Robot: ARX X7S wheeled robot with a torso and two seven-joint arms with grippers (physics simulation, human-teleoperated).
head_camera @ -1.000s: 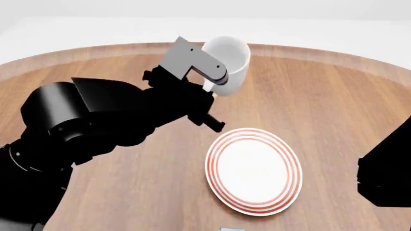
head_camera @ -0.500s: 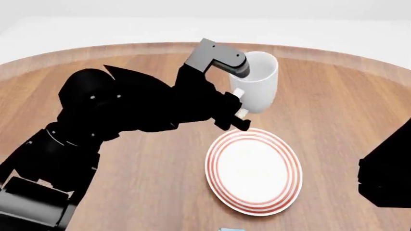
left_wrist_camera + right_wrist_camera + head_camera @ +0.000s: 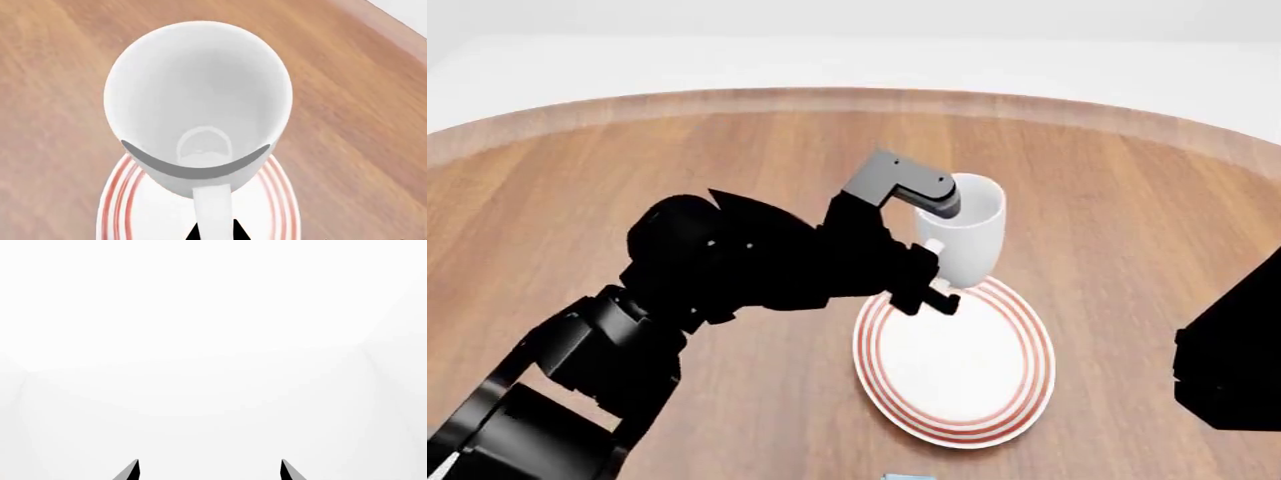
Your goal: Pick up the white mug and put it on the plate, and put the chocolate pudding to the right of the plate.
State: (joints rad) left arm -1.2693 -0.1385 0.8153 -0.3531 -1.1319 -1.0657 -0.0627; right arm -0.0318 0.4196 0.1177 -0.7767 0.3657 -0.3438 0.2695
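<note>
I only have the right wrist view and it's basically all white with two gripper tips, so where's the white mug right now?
Observer: The left gripper holds the white mug by its handle, at the far edge of the plate.
Operator: Is it upright?
Observer: Yes, its opening faces up, and the left wrist view shows it empty inside.
Operator: Is it over the plate's middle?
Observer: No. In the head view the plate's middle lies bare, nearer the robot than the mug.
Operator: And my right gripper?
Observer: Its tips stand apart, holding nothing.

Glossy ceramic-looking white mug [image 3: 968, 240] and plate [image 3: 961, 375] — smooth wood-grain table [image 3: 1121, 220], matt black arm [image 3: 734, 265].
</note>
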